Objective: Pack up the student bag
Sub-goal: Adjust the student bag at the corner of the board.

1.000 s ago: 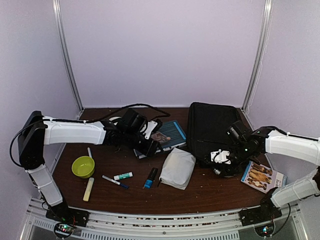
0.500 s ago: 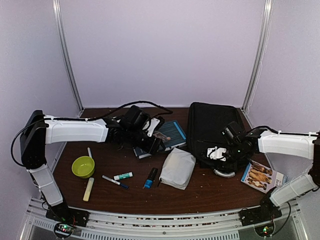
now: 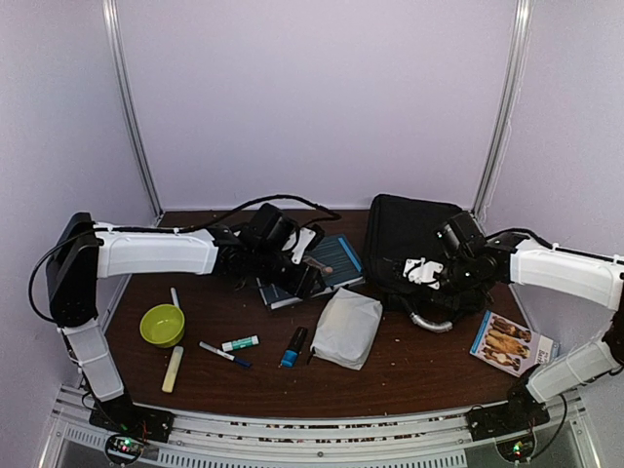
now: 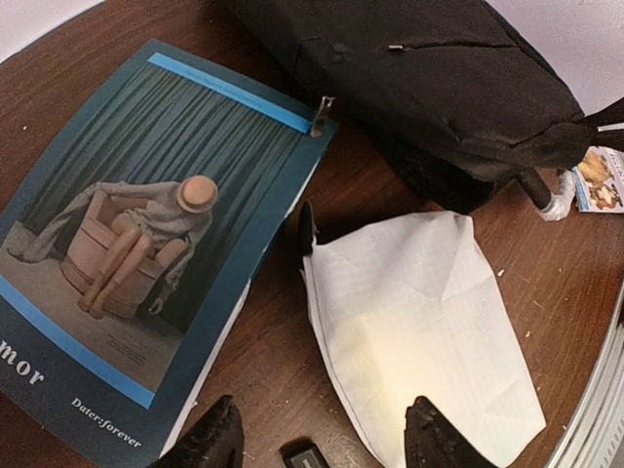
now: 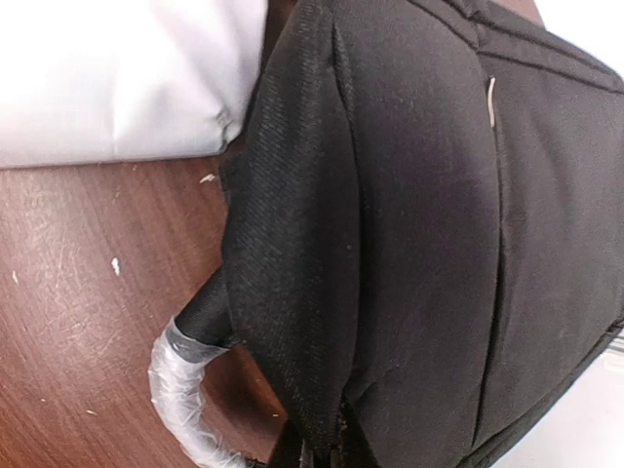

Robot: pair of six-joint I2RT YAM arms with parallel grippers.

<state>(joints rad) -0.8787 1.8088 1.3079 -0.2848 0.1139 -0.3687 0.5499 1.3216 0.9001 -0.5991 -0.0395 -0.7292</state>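
The student bag (image 3: 405,239) lies right of centre in the overhead view, at the back of the worktop (image 3: 409,375), with its near edge pinched in the right hand (image 5: 322,450). Its soft black fabric looks likely to sag when lifted, so the taped grey handle (image 5: 180,390) offers a firmer hold. The left hand (image 4: 327,439) hangs spread and empty above a white pouch (image 4: 419,331).
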